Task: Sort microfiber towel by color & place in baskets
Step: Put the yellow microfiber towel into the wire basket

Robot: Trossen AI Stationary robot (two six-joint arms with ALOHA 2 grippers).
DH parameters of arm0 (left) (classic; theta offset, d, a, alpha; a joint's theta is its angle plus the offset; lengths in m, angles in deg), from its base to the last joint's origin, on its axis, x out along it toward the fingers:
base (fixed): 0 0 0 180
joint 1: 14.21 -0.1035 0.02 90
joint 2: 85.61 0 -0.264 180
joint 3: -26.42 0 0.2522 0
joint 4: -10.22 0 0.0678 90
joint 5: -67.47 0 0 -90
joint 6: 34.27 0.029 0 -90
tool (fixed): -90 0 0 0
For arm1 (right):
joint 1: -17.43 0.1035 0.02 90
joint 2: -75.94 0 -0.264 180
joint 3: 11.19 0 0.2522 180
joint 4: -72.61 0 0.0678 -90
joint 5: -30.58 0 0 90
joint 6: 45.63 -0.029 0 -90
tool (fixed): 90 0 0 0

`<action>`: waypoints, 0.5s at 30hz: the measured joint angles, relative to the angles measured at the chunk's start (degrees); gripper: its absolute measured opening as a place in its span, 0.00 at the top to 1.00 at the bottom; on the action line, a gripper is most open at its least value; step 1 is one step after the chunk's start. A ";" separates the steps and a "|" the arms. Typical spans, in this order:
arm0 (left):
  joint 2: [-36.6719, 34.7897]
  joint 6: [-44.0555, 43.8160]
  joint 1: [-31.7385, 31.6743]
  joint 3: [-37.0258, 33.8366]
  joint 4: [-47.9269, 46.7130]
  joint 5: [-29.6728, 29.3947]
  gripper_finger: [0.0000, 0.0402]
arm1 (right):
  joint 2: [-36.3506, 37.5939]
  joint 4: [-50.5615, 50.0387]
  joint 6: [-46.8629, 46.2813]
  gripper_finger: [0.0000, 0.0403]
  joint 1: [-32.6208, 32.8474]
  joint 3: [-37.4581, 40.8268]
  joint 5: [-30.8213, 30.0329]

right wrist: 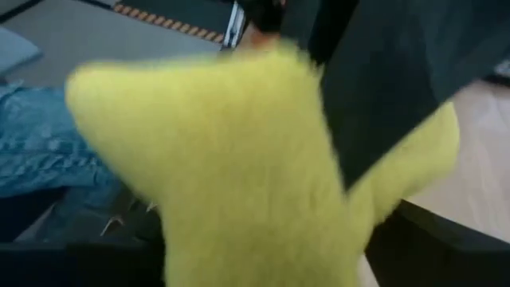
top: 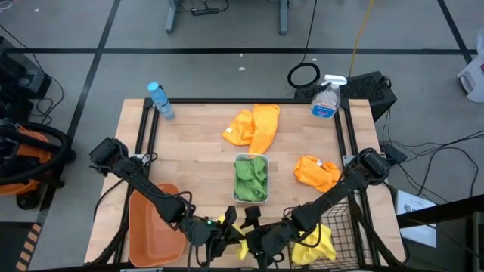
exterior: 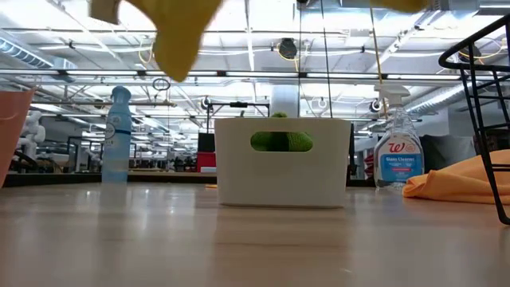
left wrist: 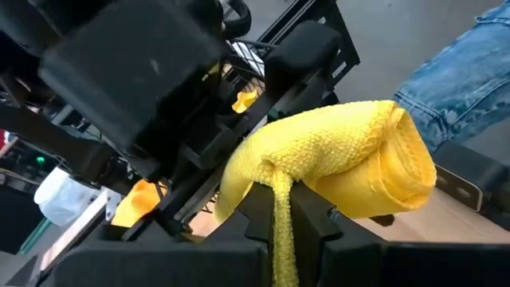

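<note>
A yellow towel hangs in the air near the table's near edge, between my two grippers; the low view shows it clear of the table. My left gripper is shut on it. My right gripper is right beside it, and the towel fills its wrist view. The white bin at mid-table holds green towels. The orange tub stands near left. The black wire basket stands near right, with yellow towels in it. My left gripper pinches a thin bunched fold of the yellow towel between its two fingers. The rest of the towel bulges out beyond the fingers as a rolled bundle, lifted clear of the table.
Two orange towels lie on the table, one far centre, one at the right. A water bottle stands at the far left corner, a spray bottle at the far right. A person's jeans show beyond the near edge.
</note>
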 joint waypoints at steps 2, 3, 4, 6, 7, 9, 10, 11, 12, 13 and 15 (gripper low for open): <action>-0.04 0.02 0.04 0.02 0.04 0.00 0.95 | 0.11 0.56 0.09 0.37 -0.24 0.00 -0.11; -0.04 0.01 0.10 0.00 0.07 -0.02 0.95 | 0.16 0.45 0.27 0.42 -0.31 0.00 -0.05; -0.04 -0.02 0.20 0.01 0.11 -0.04 0.95 | 0.17 0.43 0.54 0.47 -0.35 0.00 0.01; -0.07 -0.83 0.35 0.02 0.30 -0.12 0.95 | 0.26 0.47 1.21 0.60 -0.37 0.00 0.15; -0.21 -1.89 0.35 0.02 0.25 -0.15 0.95 | 0.33 0.47 1.47 0.67 -0.35 0.00 0.21; -0.78 -5.77 0.33 0.02 -0.11 -0.16 0.95 | 0.33 0.35 1.58 0.81 -0.29 0.00 0.39; -1.12 -7.48 0.33 0.02 -0.30 -0.39 0.95 | 0.34 0.14 1.56 0.87 -0.30 0.00 0.36; -1.37 -9.04 0.31 0.02 -0.53 -0.47 0.95 | 0.40 -0.12 1.58 0.93 -0.33 0.00 0.31; -1.62 -10.32 0.34 0.02 -0.98 -0.50 0.94 | 0.57 -0.55 1.70 0.96 -0.23 0.00 0.30; -1.83 -11.35 0.45 0.02 -1.68 -0.56 0.92 | 0.98 -1.38 1.69 0.96 -0.03 0.00 0.10; -2.04 -13.61 0.67 0.03 -2.74 -0.70 0.87 | 1.69 -2.88 0.34 0.94 0.13 0.00 -0.12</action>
